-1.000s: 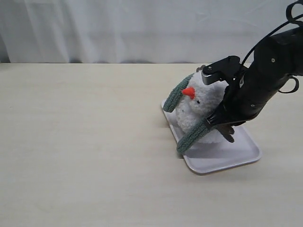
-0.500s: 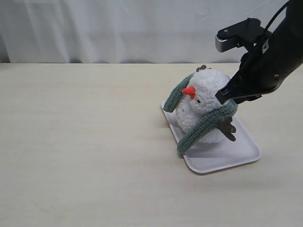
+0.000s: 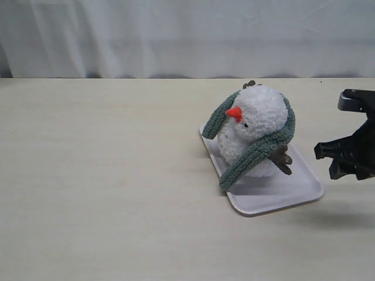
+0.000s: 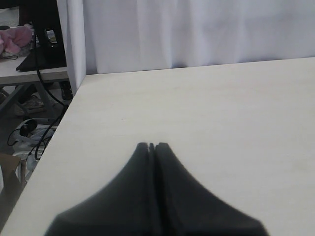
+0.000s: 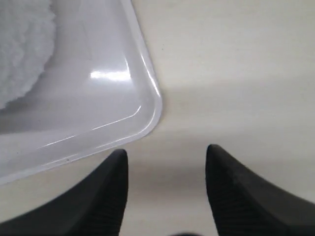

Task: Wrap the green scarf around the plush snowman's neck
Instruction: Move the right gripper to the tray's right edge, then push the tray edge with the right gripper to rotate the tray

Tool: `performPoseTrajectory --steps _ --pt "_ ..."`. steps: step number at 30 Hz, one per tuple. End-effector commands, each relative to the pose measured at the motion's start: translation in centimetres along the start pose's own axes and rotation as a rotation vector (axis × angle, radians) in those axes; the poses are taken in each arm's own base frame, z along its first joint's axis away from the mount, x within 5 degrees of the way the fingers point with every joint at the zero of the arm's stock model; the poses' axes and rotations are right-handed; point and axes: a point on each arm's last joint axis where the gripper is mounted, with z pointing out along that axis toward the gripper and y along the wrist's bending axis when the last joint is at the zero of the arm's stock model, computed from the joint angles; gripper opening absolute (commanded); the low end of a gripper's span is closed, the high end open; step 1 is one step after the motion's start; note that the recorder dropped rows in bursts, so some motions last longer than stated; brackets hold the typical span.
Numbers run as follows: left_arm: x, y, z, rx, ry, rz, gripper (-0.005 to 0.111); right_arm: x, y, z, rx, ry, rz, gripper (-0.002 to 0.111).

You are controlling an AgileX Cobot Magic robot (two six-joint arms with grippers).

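Note:
The plush snowman [image 3: 253, 126] sits tilted on a white tray [image 3: 275, 196], its orange nose pointing left. The green scarf [image 3: 249, 158] loops behind its head; one end hangs over the front onto the tray, the other end [image 3: 218, 120] drops on the left side. My right gripper [image 3: 333, 159] hovers open to the right of the tray, holding nothing. The right wrist view shows that right gripper [image 5: 166, 152] over bare table beside the tray's corner [image 5: 150, 105], with a patch of the white plush [image 5: 22, 46]. My left gripper [image 4: 152, 145] is shut and empty above bare table.
A white curtain [image 3: 187, 35] hangs behind the table's far edge. In the left wrist view the table's edge [image 4: 59, 128] drops to a floor with cables and clutter.
My right gripper let go of the scarf, opened, and pulled back from the snowman's head to the right of the tray. The scarf stays draped on the snowman.

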Motion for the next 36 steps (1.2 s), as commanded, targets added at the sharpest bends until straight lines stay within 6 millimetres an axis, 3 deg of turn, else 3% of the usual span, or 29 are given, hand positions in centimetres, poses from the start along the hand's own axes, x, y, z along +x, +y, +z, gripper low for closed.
performPoseTrajectory --steps 1,8,13,20,29,36 --pt "0.0 0.0 0.0 -0.001 -0.007 -0.001 0.0 -0.4 -0.2 3.3 -0.007 0.025 0.013 0.047" --pt "0.0 0.0 0.0 -0.001 -0.007 -0.001 0.0 -0.8 -0.2 7.5 -0.003 0.026 0.016 0.046" --pt "0.0 0.0 0.0 -0.001 -0.007 -0.001 0.0 -0.7 -0.3 8.6 -0.002 0.028 0.009 0.031" --pt "0.0 0.0 0.0 -0.001 -0.007 -0.001 0.0 -1.0 -0.1 8.9 -0.015 -0.005 -0.102 0.004" --pt "0.0 0.0 0.0 -0.001 -0.008 -0.003 0.0 -2.2 0.6 8.8 -0.063 -0.144 -0.328 0.004" --pt "0.0 0.0 0.0 -0.001 -0.008 -0.003 0.0 -3.1 1.0 8.5 -0.058 -0.265 -0.635 0.004"
